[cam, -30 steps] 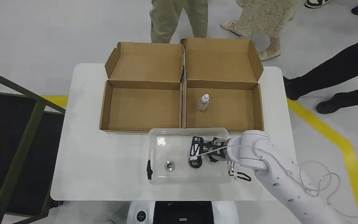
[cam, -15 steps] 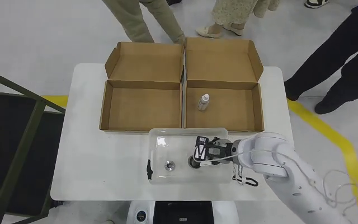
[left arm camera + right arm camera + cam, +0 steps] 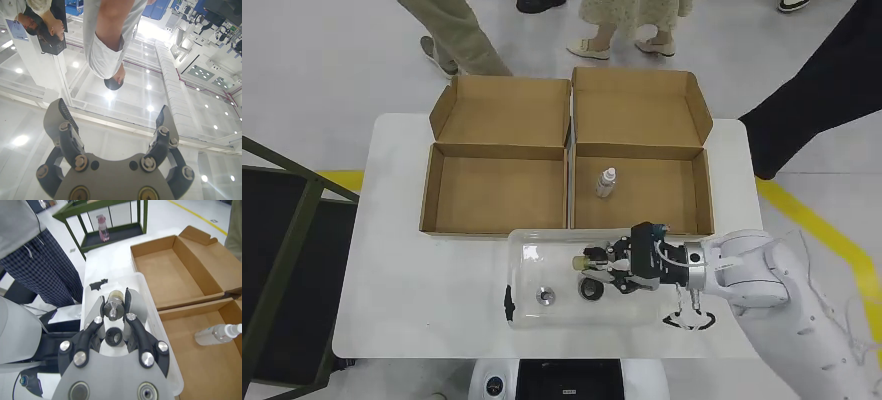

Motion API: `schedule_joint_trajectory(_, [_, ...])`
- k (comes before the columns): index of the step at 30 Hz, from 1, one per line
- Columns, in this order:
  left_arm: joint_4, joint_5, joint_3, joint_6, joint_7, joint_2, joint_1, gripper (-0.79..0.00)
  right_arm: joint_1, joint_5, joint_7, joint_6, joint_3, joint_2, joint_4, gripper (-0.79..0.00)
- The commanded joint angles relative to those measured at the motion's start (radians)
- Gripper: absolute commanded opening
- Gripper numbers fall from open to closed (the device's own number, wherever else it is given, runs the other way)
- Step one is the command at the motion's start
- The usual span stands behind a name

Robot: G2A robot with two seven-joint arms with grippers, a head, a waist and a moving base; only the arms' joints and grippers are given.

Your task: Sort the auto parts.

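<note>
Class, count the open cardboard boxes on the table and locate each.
2. One brown open cardboard box sits at the table's far left; the other box adjoins its right side, holding a small clear spray bottle.

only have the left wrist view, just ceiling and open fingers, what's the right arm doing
observer: the right gripper is shut on a short silver metal cylinder with a threaded stud, over the clear plastic tray.
operator: anything else in that tray
observer: a black ring-shaped part and a small round metal piece lie in it.
operator: and the boxes
observer: a small clear spray bottle lies in the open cardboard box on the robot's right.
</note>
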Motion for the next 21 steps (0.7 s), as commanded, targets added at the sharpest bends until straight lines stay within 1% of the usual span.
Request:
schedule_joint_trajectory(1, [0.0,0.0,0.0,0.0,0.0,0.0,0.0,0.0,0.0,0.014,-0.05,-0.011,0.003,-0.002,0.023,-0.785])
schedule_joint_trajectory(9, [0.0,0.0,0.0,0.0,0.0,0.0,0.0,0.0,-0.013,0.097,-0.237,-0.006,0.032,-0.009,0.098,-0.785])
schedule_joint_trajectory(12, [0.0,0.0,0.0,0.0,0.0,0.0,0.0,0.0,-0.021,0.153,-0.3,-0.025,0.038,-0.012,0.124,-0.785])
schedule_joint_trajectory(15, [0.0,0.0,0.0,0.0,0.0,0.0,0.0,0.0,-0.013,0.161,-0.32,-0.021,0.061,-0.012,0.144,-0.785])
schedule_joint_trajectory(21, [0.0,0.0,0.0,0.0,0.0,0.0,0.0,0.0,-0.036,0.184,-0.373,-0.007,0.104,-0.012,0.163,-0.785])
